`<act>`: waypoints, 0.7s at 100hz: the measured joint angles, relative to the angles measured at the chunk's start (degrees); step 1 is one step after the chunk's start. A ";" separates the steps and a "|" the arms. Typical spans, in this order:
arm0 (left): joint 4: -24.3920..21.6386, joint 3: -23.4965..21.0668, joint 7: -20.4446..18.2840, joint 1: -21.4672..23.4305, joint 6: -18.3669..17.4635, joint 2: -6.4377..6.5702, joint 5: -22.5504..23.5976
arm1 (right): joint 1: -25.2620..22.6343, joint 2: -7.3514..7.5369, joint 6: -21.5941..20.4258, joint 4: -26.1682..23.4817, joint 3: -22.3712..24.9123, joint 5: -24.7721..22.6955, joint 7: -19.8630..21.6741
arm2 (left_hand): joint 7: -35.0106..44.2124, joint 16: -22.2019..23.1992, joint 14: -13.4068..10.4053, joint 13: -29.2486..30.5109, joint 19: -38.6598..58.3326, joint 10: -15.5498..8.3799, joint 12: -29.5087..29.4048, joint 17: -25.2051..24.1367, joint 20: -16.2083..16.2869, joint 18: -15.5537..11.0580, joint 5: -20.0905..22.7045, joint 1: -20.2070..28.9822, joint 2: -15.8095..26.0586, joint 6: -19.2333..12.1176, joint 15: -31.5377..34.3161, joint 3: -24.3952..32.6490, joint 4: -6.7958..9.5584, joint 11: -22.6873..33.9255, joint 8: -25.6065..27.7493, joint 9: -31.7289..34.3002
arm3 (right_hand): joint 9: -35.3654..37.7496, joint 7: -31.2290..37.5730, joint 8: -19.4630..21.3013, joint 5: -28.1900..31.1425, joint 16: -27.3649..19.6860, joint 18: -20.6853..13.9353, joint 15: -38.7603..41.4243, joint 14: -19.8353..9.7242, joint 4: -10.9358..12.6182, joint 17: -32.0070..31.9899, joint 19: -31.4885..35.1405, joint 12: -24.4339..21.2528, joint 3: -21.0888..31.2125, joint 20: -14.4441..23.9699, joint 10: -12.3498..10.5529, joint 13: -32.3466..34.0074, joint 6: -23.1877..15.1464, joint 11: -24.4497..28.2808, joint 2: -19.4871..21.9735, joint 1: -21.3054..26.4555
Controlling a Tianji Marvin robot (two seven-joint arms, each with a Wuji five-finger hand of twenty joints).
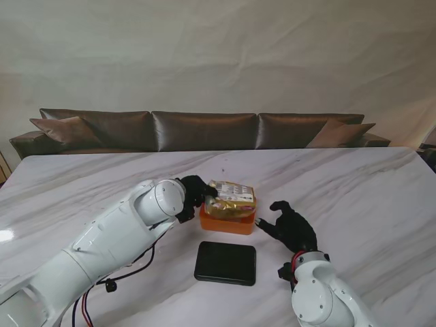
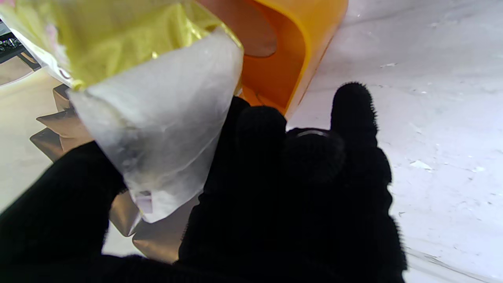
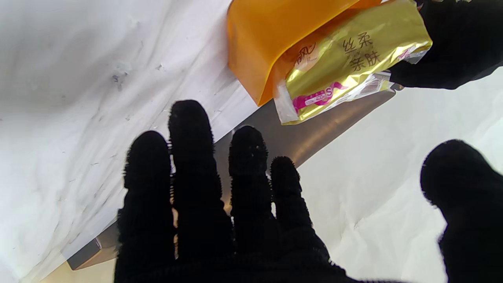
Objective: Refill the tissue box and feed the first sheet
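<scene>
On the marble desk (image 1: 354,191) an orange tissue box (image 1: 227,222) stands near the middle, with a gold-wrapped tissue pack (image 1: 231,196) sitting partly in its open top and sticking out above the rim. The left hand (image 1: 195,193) reaches in from the left side and its black-gloved fingers (image 2: 259,129) are closed on the end of the pack: the left wrist view shows the clear, crimped end of the wrapper (image 2: 157,129) pinched between the thumb and the other fingers, with the orange wall of the box (image 2: 290,59) just beyond. The right hand (image 1: 291,227) hovers just beside the box on its right, holding nothing, its fingers (image 3: 188,157) spread and extended and the thumb well apart from the rest. From the right wrist view the pack (image 3: 346,70) lies tilted in the box (image 3: 267,43), its printed gold face turned outward, and the gloved left hand (image 3: 456,43) grips its far end. A flat black lid (image 1: 225,263) lies on the desk nearer to me than the box, apart from it and between the two arms. Behind the desk runs a brown leather sofa (image 1: 204,131).
</scene>
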 measured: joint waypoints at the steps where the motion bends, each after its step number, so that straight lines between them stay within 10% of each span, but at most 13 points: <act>1: 0.05 0.01 0.04 -0.02 -0.05 -0.03 -0.03 | -0.01 0.00 0.00 -0.01 0.00 -0.01 0.02 | -0.01 0.01 0.00 0.00 0.00 0.00 0.00 0.00 0.00 0.00 0.00 0.01 0.16 0.00 0.00 -0.46 0.00 0.00 0.00 0.00 | 0.01 0.00 0.00 0.00 0.00 0.00 0.00 0.00 0.00 0.01 0.00 0.00 0.00 0.00 0.00 0.00 0.00 0.00 0.00 0.00; 33: 0.43 0.35 0.00 -0.35 -1.56 -0.12 -0.08 | -0.04 0.02 0.02 0.08 -0.04 0.08 0.11 | -5.68 2.17 -0.20 0.01 0.00 1.54 -0.32 0.00 -0.39 0.00 -4.62 3.44 2.34 0.66 -0.07 -16.29 -9.26 -0.58 2.74 -6.69 | 0.37 0.00 0.00 0.03 0.00 0.00 -0.01 0.00 0.00 0.07 -0.02 0.09 0.00 0.00 -0.01 0.01 0.00 0.02 0.00 0.00; 70: -3.07 -1.09 -1.10 0.98 -0.11 1.28 2.49 | 0.41 0.06 0.14 0.48 -0.32 0.25 0.78 | -9.94 2.86 -0.53 0.03 0.00 1.71 -0.37 0.00 -0.74 0.00 -7.26 4.95 3.16 0.83 -0.11 -21.45 -9.83 -0.91 1.30 -10.67 | 0.39 0.54 -0.43 0.69 0.00 0.00 -0.01 0.00 0.00 0.09 -0.03 0.40 0.01 0.00 -0.02 0.02 0.00 0.04 0.00 0.00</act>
